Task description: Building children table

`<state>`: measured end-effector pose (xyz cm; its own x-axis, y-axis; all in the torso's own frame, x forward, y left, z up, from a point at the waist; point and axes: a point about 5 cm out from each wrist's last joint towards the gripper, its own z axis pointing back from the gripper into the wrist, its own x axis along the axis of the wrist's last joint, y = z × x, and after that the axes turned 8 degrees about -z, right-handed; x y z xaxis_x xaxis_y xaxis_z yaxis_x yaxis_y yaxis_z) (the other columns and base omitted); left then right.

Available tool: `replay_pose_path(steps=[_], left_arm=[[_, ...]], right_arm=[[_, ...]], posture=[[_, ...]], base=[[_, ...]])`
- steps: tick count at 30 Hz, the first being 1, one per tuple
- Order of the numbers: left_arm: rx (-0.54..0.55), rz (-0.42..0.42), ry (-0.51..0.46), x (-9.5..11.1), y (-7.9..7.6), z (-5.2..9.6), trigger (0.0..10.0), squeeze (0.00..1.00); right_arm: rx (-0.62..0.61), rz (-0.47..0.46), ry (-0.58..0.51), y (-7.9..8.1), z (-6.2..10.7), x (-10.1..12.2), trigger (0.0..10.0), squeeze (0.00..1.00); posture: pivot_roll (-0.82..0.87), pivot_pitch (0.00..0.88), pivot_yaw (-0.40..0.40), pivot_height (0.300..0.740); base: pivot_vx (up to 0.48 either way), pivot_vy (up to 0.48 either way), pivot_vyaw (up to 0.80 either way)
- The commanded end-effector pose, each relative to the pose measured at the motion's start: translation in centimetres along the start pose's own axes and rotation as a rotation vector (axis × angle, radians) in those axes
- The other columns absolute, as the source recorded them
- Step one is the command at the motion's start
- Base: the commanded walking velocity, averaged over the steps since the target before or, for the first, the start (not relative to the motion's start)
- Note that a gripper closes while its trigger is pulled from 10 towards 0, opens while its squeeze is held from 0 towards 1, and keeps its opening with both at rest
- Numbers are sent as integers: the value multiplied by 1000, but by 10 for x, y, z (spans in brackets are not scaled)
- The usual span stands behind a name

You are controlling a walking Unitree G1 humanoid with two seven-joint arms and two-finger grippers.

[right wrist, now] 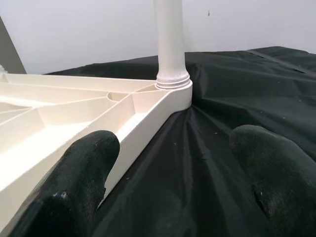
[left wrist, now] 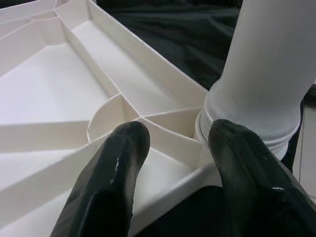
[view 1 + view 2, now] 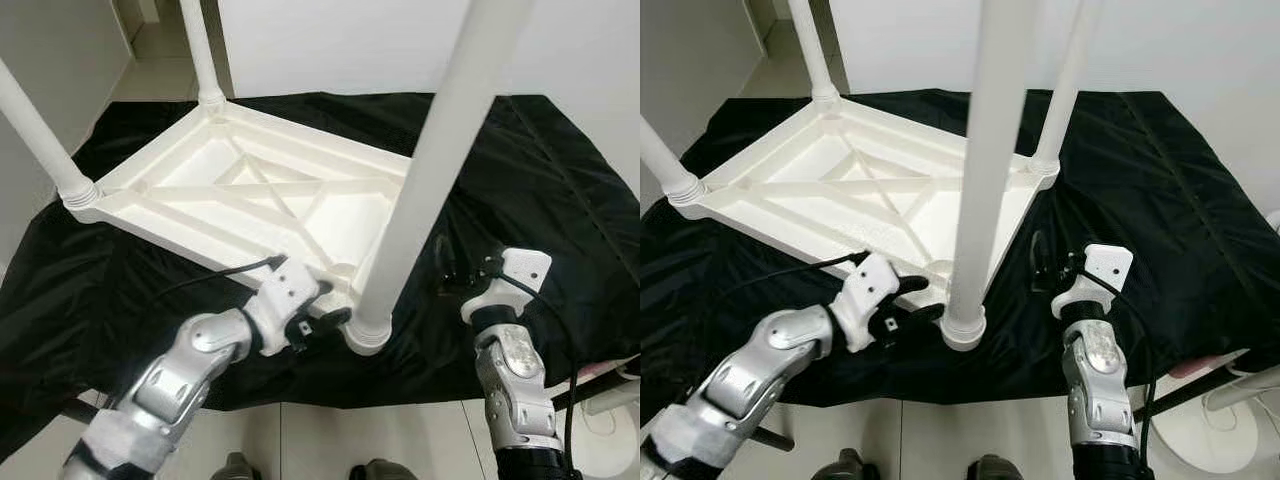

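A glossy black cloth [image 3: 540, 180] covered a work table, bearing an upturned white plastic children's table [image 3: 250, 195] with ribbed underside. The left gripper [image 3: 322, 322], fingers apart, flanked the nearest round leg's [image 3: 420, 200] base; the right gripper [image 3: 1045, 262] hovered spread beside the table's edge.

The left gripper [image 2: 173, 163] reached forward on a bent arm, fingers spread. The right gripper [image 1: 173, 197] rose on an upright forearm, fingers parted too.
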<state>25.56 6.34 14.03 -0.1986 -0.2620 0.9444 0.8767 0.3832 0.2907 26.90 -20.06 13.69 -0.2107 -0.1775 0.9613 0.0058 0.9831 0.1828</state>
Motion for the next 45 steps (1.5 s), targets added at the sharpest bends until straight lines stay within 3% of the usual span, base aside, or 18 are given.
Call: replay_pose_path(steps=[1, 8, 13, 16, 18, 23, 24, 25, 30, 33, 34, 41, 45], left_arm=[[47, -26, -6, 3, 3, -7, 10000, 0], [133, -24, -30, 14, 1, -31, 10000, 0], [178, 31, -96, 22, 1, -31, 10000, 0], [133, 88, -175, 28, -1, -27, 10000, 0], [40, 80, -221, 30, -6, -21, 10000, 0], [-8, 83, -231, 28, -6, -18, 10000, 0], [-12, 74, -223, 27, -4, -17, 10000, 255], [-18, 55, -198, 23, 0, -15, 10000, 1000], [3, 42, -145, 14, 9, -11, 10000, 1000], [96, -58, -4, -3, 17, -8, 10000, 976], [108, -88, 28, -8, 17, -6, 10000, 0], [67, -74, -1, -7, 13, 5, 10000, 0], [10, -135, 52, -16, 15, 13, 10000, 0]], right_arm=[[6, 14, 20, -1, 2, -2, 10000, 0], [-27, 9, 44, -5, 3, -5, 10000, 0], [-21, 3, 51, -4, 5, -6, 10000, 0], [2, 13, 55, -4, 5, -6, 10000, 0], [12, 27, 52, -4, 3, -6, 10000, 0], [17, 36, 51, -5, 1, -6, 10000, 0], [21, 41, 50, -6, -1, -5, 10000, 0], [25, 45, 49, -6, -2, -4, 10000, 0], [29, 51, 47, -6, -4, -4, 10000, 0], [32, 57, 43, -5, -3, -3, 10000, 0], [32, 62, 41, -6, -2, -2, 10000, 0], [28, 74, 39, -8, -1, -1, 10000, 0], [32, 87, 36, -10, -1, 0, 10000, 0]], posture=[[-112, 66, 54, 740], [-116, 66, 57, 740], [-112, 61, 54, 740], [-109, 56, 49, 740], [-104, 47, 37, 740], [-102, 40, 32, 740], [-101, 34, 29, 740], [-101, 34, 29, 740], [-105, 21, 30, 740], [-118, 12, 36, 740], [-118, 12, 36, 740], [-128, 2, 36, 740], [-134, 0, 35, 740]], base=[[0, 0, 0], [0, 0, 0], [0, 0, 0], [0, 0, 0], [0, 0, 0], [0, 0, 0], [0, 0, 0], [0, 0, 0], [0, 0, 0], [0, 0, 0], [0, 0, 0], [0, 0, 0], [0, 0, 0]])
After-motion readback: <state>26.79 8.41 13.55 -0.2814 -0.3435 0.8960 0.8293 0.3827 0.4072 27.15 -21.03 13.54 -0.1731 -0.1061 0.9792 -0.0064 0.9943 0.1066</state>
